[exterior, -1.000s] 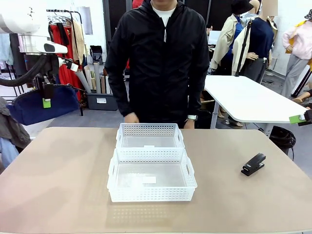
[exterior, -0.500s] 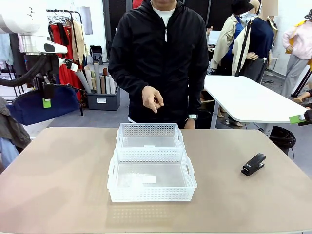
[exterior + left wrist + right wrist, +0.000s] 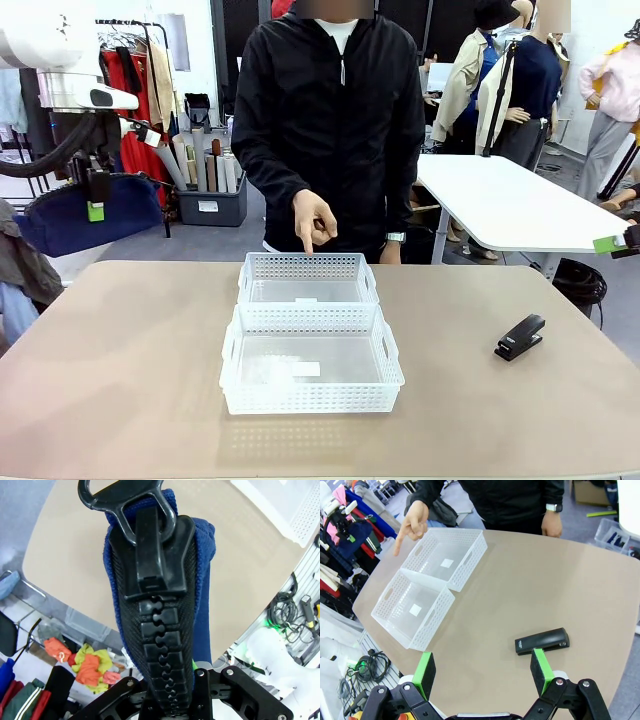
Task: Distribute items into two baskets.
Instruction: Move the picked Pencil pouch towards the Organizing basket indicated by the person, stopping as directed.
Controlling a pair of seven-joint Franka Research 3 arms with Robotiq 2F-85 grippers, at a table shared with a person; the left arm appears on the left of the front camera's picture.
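Beyond the table's (image 3: 120, 380) left edge, high in the air, our left gripper (image 3: 95, 205) is pressed together on the pouch (image 3: 60, 228). It pinches the pouch along the zipper (image 3: 160, 630), near the middle of its length. The pouch hangs there well apart from both baskets, which sit end to end, touching, at mid-table.

The person's hand (image 3: 313, 220) points one finger down at the far basket (image 3: 305, 265), so we judge the step in hand is carrying the pouch there.

To do it well, we think:
- we travel high enough that the dangling fabric clears the near basket (image 3: 310, 398) and its rim;
- we turn the pouch's long side along the basket's long side;
- we lower it until the fabric sags onto the floor, then let go, since a soft bag dropped from height may drape over a wall;
- we keep clear of the pointing finger.

The pouch is navy with a soft, towel-like nap. Its chunky black zipper teeth run under a broad slider that ends in the ring. It looks limp and likely to fold.

Our right gripper (image 3: 482, 672) is spread wide and empty above the stapler (image 3: 542, 641), which lies flat on the table, well right of the baskets.
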